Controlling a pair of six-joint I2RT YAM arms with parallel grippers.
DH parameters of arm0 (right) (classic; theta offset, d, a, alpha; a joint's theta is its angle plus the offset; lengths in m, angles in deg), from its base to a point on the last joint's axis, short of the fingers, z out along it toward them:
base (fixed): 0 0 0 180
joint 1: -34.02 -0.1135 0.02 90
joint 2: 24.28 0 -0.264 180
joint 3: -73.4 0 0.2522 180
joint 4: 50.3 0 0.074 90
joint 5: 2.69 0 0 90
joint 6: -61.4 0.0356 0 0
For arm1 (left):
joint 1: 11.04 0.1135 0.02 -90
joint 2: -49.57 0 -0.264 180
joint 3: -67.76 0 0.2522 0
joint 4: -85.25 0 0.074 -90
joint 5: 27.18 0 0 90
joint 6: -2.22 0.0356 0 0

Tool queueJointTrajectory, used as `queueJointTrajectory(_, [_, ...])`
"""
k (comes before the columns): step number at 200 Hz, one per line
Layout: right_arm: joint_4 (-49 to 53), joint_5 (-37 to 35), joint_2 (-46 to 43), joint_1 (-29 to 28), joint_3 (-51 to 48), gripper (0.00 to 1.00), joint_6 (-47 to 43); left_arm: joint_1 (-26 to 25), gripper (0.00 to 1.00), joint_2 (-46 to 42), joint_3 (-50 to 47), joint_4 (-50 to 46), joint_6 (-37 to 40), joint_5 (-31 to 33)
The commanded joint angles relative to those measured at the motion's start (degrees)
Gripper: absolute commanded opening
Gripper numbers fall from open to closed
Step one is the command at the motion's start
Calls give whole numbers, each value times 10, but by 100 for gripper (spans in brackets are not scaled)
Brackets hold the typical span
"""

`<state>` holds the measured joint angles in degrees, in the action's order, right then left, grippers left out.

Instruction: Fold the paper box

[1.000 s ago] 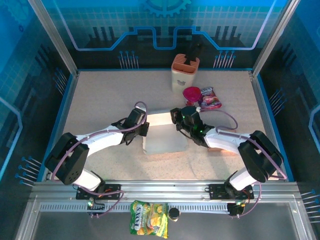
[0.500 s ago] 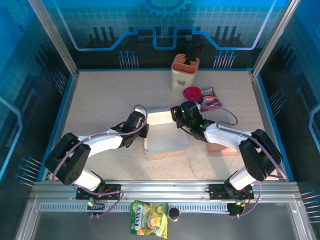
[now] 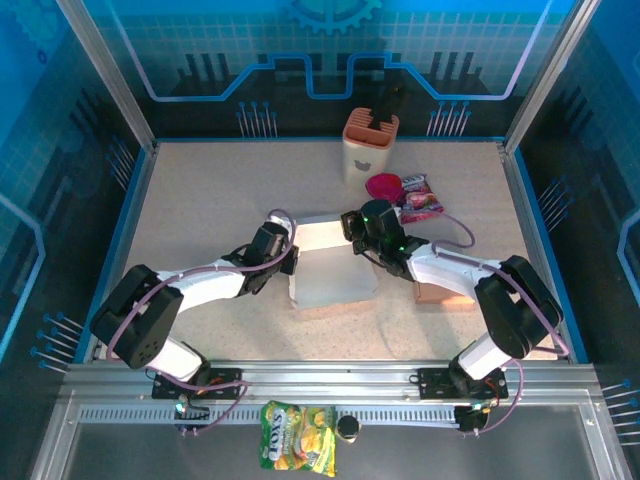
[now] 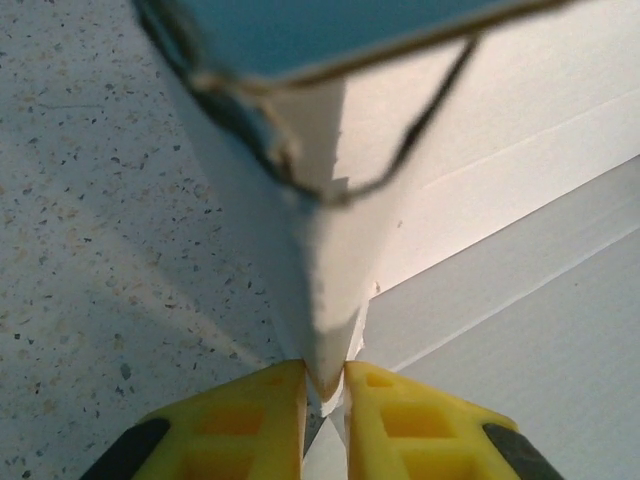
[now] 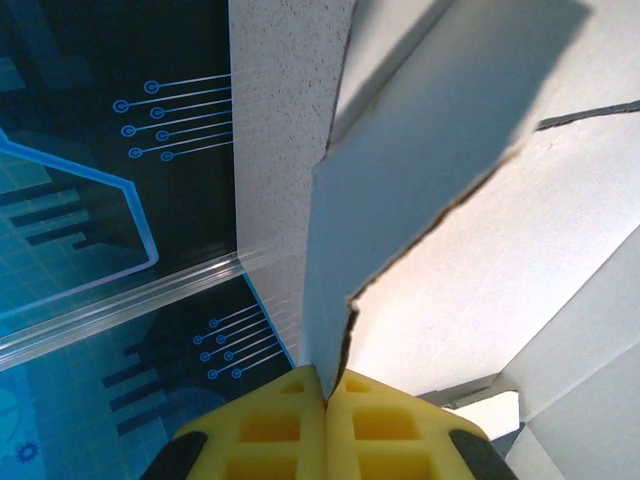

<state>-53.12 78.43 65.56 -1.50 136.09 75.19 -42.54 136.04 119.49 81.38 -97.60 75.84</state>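
The white paper box (image 3: pixel 330 272) stands half-formed in the middle of the table, its flaps still loose. My left gripper (image 3: pixel 290 258) is at the box's left edge. In the left wrist view its yellow fingers (image 4: pixel 255 415) stand on both sides of a folded corner of the paper box (image 4: pixel 500 150), and the left gripper (image 4: pixel 325 385) is part open around it. My right gripper (image 3: pixel 352 236) is at the box's back right corner. In the right wrist view the right gripper (image 5: pixel 327 385) pinches a thin upright wall of the paper box (image 5: pixel 480 250).
A cream and orange holder (image 3: pixel 370 140) stands at the back. Next to it lie a pink bowl (image 3: pixel 384 187) and a snack packet (image 3: pixel 420 198). A brown block (image 3: pixel 445 295) lies under the right arm. A yellow candy bag (image 3: pixel 298 436) rests on the front rail.
The left jaws opened a little around the box's corner. The right gripper shifted slightly back and left with its wall, and the box's front panel turned a little.
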Motion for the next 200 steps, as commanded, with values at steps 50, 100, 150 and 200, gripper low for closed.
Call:
queueJointTrajectory(50, [69,27,18,5,0,0,-2,1,25,24,-14,84,8,5])
queueJointTrajectory(100, [82,57,25,17,9,0,-17,0,27,19,-54,168,25,-13])
queueJointTrajectory(150, [85,80,40,23,11,0,-22,0,27,32,-71,223,30,-11])
queueJointTrajectory(200, [83,89,47,25,12,0,-27,0,23,53,-70,254,26,-9])
